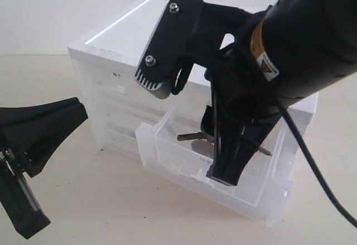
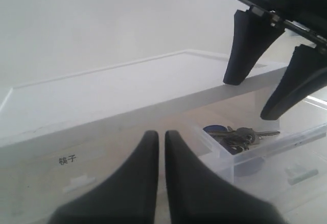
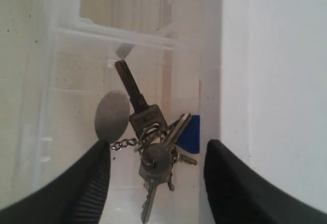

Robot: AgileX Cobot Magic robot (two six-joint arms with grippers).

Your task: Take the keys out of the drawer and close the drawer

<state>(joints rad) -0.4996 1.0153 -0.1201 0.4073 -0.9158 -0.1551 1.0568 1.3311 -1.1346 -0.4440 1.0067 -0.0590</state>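
Right jaws spread over keys (image 3: 153, 150) | drawer (image 1: 172, 157) out | left jaws seemingly closed

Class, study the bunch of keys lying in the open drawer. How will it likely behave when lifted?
The keys would probably flop and dangle, being separate pieces loosely linked together. Their smooth metal may slip between jaws. Probably heavy for its size, being mostly metal.

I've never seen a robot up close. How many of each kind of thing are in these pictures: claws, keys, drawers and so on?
Claws: 2, the left claw and the right claw
Bunch of keys: 1
Pulled-out drawer: 1
Drawer cabinet: 1
Total: 5
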